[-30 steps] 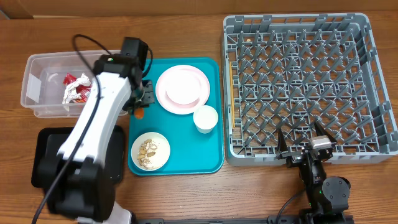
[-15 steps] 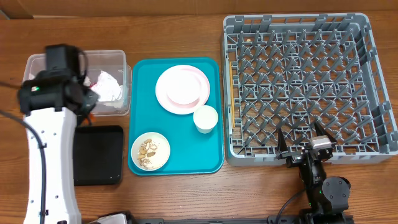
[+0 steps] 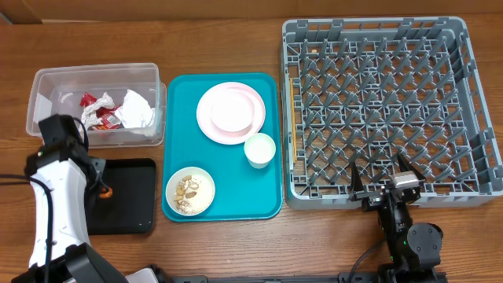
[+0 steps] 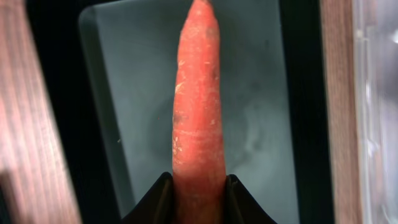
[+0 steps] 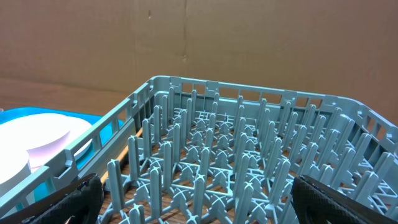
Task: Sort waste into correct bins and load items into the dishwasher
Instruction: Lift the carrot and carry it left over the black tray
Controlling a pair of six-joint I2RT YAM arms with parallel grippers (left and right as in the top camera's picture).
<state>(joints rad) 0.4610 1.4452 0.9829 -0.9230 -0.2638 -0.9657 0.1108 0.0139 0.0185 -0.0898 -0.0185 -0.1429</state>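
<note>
**A:** Left arm status?

**B:** I've got the left gripper (image 4: pixel 198 182) pinching the small carrot (image 4: pixel 198 106) at its thick end, one finger on each side. The tip points away from the wrist cam. Overhead puts it above the left part of the black tray (image 3: pixel 134 196). I can't tell if the carrot touches the tray floor.

**A:** Right arm?

**B:** The right gripper (image 3: pixel 381 182) has its jaws spread wide with nothing between them. It sits at the near edge of the dish rack (image 3: pixel 377 102), and its camera looks across the pegs.

**A:** Other waste?

**B:** I see the red wrapper (image 3: pixel 96 110) and white napkins (image 3: pixel 137 110) inside the clear tub (image 3: pixel 47 86), side by side. The tub is just beyond the black tray. The crumbs (image 3: pixel 189 192) are in the small bowl (image 3: pixel 190 177) at the near-left of the teal tray (image 3: pixel 267 196).

**A:** Dishes?

**B:** The wide plate (image 3: pixel 229 112) is at the far end of the teal tray, and the cup (image 3: pixel 259 149) is just beside its near-right rim. The bowl is well apart from both. The teal tray lies between the tub and the rack.
</note>
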